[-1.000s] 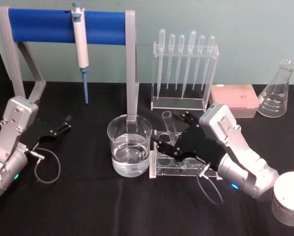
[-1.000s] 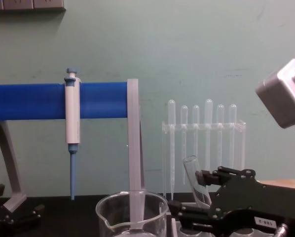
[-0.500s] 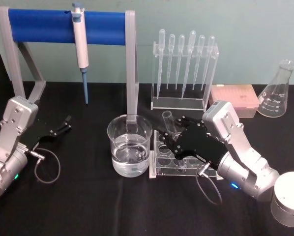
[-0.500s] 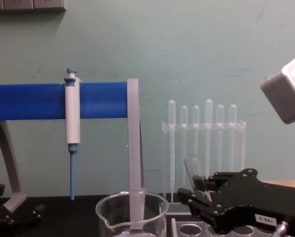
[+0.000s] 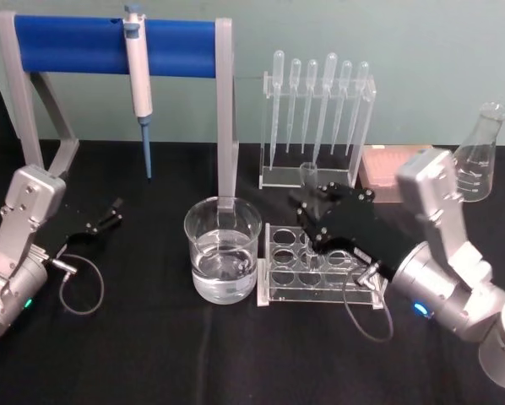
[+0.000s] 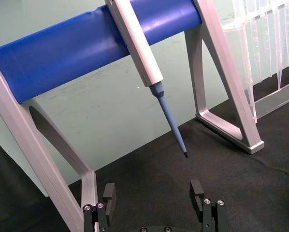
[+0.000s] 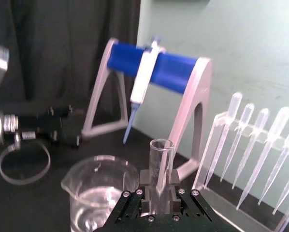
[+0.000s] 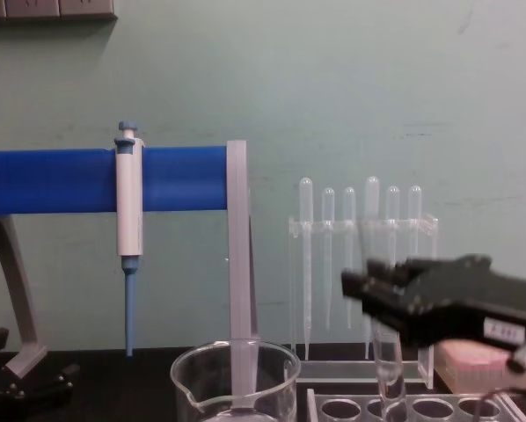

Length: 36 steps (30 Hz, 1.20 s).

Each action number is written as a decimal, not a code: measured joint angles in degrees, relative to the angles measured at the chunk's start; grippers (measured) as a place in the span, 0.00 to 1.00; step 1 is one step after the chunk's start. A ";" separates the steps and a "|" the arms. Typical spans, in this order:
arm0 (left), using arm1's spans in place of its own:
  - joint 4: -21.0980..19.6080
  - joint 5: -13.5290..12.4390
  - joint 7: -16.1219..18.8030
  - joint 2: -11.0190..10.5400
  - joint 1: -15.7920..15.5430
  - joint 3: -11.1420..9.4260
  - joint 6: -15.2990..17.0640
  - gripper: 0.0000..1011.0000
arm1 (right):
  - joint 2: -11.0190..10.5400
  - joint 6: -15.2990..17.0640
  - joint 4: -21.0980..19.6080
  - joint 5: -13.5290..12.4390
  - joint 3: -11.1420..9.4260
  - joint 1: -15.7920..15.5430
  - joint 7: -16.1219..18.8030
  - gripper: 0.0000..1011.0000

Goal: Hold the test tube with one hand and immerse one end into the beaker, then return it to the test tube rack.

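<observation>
Head view: at centre right, the right gripper point(image 5: 313, 201) is clamped around the upright tube point(image 5: 309, 175), holding it over the rack point(image 5: 320, 272), just right of the beaker point(image 5: 223, 249). At far left, the left gripper point(image 5: 100, 224) sits parked, fingers apart.

clear glossy glass test tube point(image 7: 160, 157) & beaker point(image 5: 223, 246), clear smooth plastic rack point(image 5: 316, 294), matt blk tablecloth point(image 5: 160, 346)

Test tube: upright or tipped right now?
Upright: the test tube stands vertical in the chest view, clamped near its top by the right gripper.
</observation>
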<state>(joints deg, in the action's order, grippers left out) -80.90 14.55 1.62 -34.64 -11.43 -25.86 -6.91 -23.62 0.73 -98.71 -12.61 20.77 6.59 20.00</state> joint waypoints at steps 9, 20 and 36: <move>0.00 0.00 0.00 0.00 0.00 0.00 0.00 0.99 | 0.46 4.04 -4.37 -7.07 -3.61 -0.63 1.24 0.22; 0.00 0.00 0.00 0.00 0.00 0.00 0.00 0.99 | -0.39 6.99 -4.42 -10.11 -3.90 0.91 1.48 0.22; 0.00 0.00 0.00 0.00 0.00 0.00 0.00 0.99 | -0.29 6.90 -4.52 -9.98 -3.96 0.79 1.44 0.22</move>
<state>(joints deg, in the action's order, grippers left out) -80.90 14.55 1.62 -34.65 -11.43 -25.86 -6.91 -23.91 7.62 -103.24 -22.59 16.81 7.38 21.44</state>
